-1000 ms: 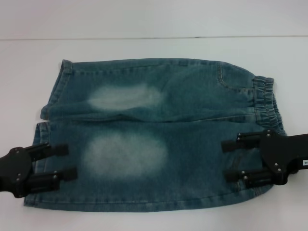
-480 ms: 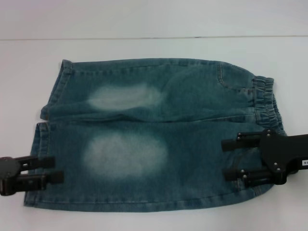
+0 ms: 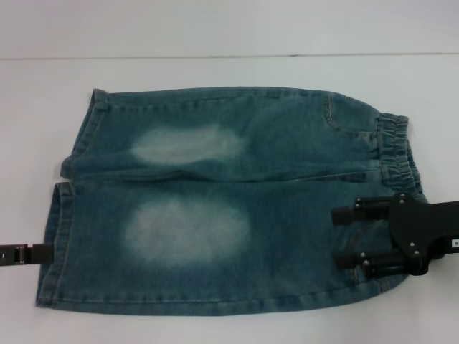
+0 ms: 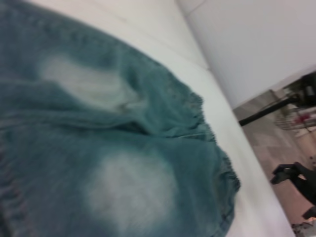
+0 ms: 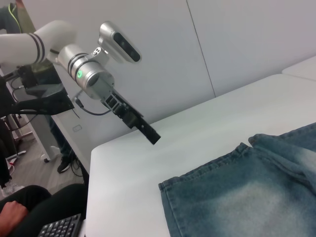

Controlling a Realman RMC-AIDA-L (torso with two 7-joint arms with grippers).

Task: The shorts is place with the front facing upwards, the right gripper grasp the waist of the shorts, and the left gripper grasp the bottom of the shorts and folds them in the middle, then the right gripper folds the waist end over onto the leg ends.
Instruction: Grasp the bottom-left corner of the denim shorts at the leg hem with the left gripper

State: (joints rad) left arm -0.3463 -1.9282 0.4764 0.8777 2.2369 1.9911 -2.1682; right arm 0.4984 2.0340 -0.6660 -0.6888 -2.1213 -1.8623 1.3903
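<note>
White tabletop [image 3: 229, 72] fills the head view, w/ a plain white wall behind. Nearest edge: lower leg of the blue washed-denim shorts [image 3: 229, 201], lying flat, front up, pale faded patch on each leg. Leg ends [image 3: 54, 244], the straight stitched hems, lie at robot's left; ruched elastic waist [image 3: 398, 154] at robot's right.

Right gripper [image 3: 343, 236], black two-fingered metal claw w/ silver screws and small white label, sits over the near leg just beside the waist end. Fingers spread apart, pointing toward the hems, nothing between them; can't tell if tips touch the denim.

Left gripper [image 3: 32, 254], black claw on white arm w/ black rings, shows only as a thin dark tip at the left edge, by the near hem. Right wrist view has it [image 5: 148, 133] raised above the table, off the cloth, well apart from the hem corner; can't tell if fingers are apart or together.

Farther back: upper leg, its long side edge, then bare table.
</note>
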